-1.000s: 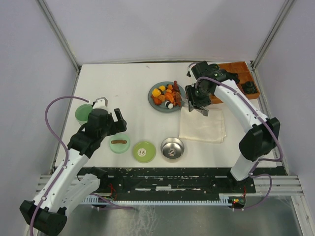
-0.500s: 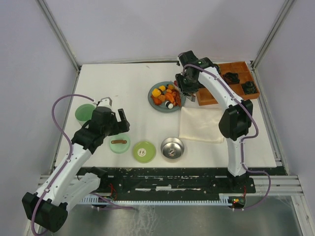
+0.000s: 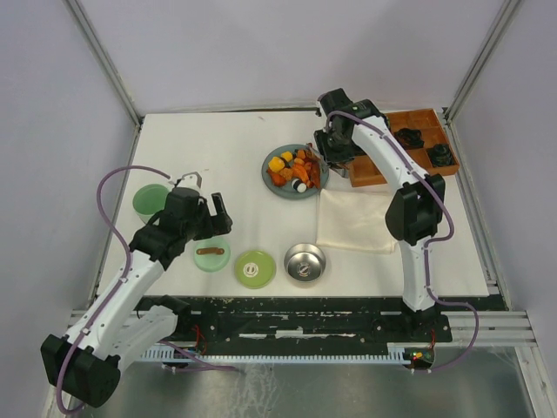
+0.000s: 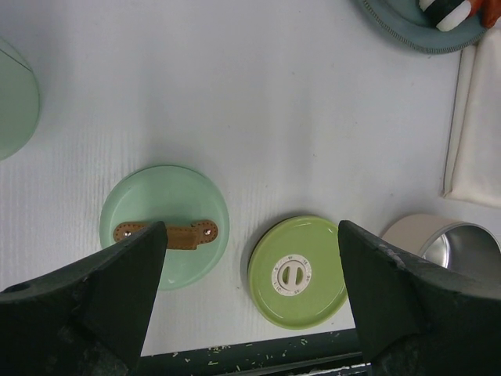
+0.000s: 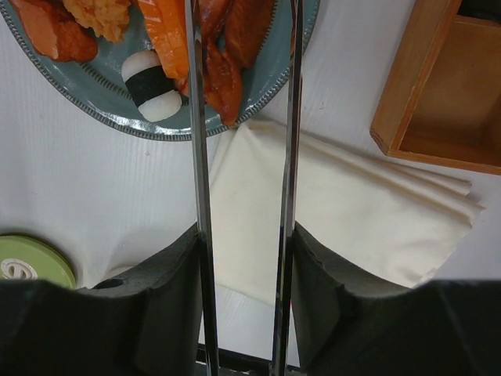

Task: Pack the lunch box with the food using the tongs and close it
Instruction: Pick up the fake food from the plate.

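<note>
Both blades of tongs (image 5: pixel 194 157), clamped in right gripper (image 5: pixel 244 266), flank red-brown food (image 5: pixel 227 74) on plate (image 5: pixel 86 106), far middle of table (image 3: pixel 226 148). Best to squeeze slowly on one piece, lift straight, carry to bowl (image 3: pixel 305 262) by near edge. Left gripper (image 4: pixel 250 243) wide open above lid (image 4: pixel 168 200).

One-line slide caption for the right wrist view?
Right gripper holds the silver tongs, arms apart over red-brown food on the grey-blue plate; cream cloth beneath, wooden tray at right.

The tips of the tongs (image 5: pixel 194 117) run past the right wrist view's top edge; the plate (image 5: pixel 106 107) is cropped there too.
</note>
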Controlling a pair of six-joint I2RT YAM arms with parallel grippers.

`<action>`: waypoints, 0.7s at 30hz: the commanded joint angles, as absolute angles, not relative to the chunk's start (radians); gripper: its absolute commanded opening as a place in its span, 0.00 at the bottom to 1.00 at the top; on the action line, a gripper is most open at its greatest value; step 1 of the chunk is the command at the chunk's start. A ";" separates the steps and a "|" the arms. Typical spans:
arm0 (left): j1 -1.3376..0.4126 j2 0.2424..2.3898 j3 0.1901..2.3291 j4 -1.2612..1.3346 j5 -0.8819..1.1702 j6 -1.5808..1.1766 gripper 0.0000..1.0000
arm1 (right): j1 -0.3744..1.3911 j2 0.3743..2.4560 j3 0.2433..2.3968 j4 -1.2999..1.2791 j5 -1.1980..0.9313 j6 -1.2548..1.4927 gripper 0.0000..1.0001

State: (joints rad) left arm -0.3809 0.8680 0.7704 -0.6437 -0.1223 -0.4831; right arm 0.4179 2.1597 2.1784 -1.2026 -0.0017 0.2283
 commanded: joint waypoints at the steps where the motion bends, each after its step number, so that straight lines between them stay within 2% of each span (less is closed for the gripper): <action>1: -0.377 0.884 0.775 -0.594 -0.091 -0.457 0.96 | 0.413 2.184 2.232 -1.216 -0.012 0.202 0.50; 21: -0.377 0.911 0.775 -0.595 -0.084 -0.454 0.95 | 0.408 2.273 2.326 -1.224 -0.034 0.171 0.46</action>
State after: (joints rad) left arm -0.3809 0.9096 0.7704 -0.6331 -0.0948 -0.4831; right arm 0.4114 2.2753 2.2776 -1.2304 -0.0261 0.1856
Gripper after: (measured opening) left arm 0.956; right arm 0.470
